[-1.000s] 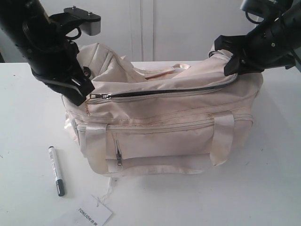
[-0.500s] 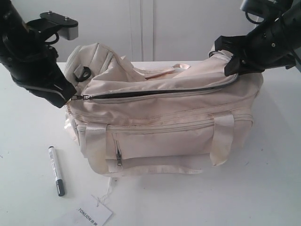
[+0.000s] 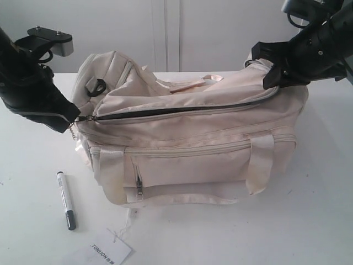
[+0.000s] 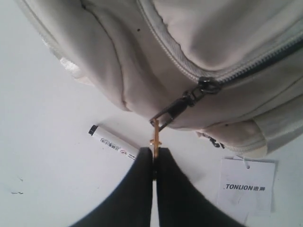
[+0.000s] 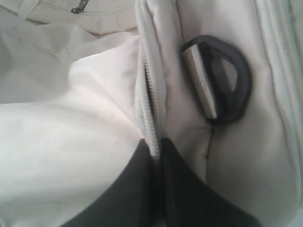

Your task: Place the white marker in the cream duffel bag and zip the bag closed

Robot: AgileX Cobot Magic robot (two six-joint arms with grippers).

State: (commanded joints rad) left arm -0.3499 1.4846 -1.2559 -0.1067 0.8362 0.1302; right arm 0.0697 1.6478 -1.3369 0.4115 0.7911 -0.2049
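The cream duffel bag (image 3: 193,138) lies in the middle of the table, its top zipper (image 3: 182,110) drawn open as a long dark slit. My left gripper (image 3: 69,124) is shut on the gold zipper pull (image 4: 154,137) at the bag's left end, slider (image 4: 206,87) just beyond. My right gripper (image 3: 276,72) is shut on the zipper edge fabric (image 5: 150,118) at the bag's right end, beside a black D-ring (image 5: 220,85). The white marker (image 3: 66,200) lies on the table in front of the bag's left corner; in the left wrist view the white marker (image 4: 113,144) shows partly behind my fingers.
A white paper tag (image 3: 110,251) printed TONLION lies at the front edge, tied to the bag by a string. The bag's satin handles (image 3: 259,163) hang down its front. A black D-ring (image 3: 95,87) sits on the left end panel. A white wall stands behind.
My left gripper has pulled the zipper slider leftward along the bag's top to its left end, lengthening the open slit. The right gripper, bag body and marker have stayed put.
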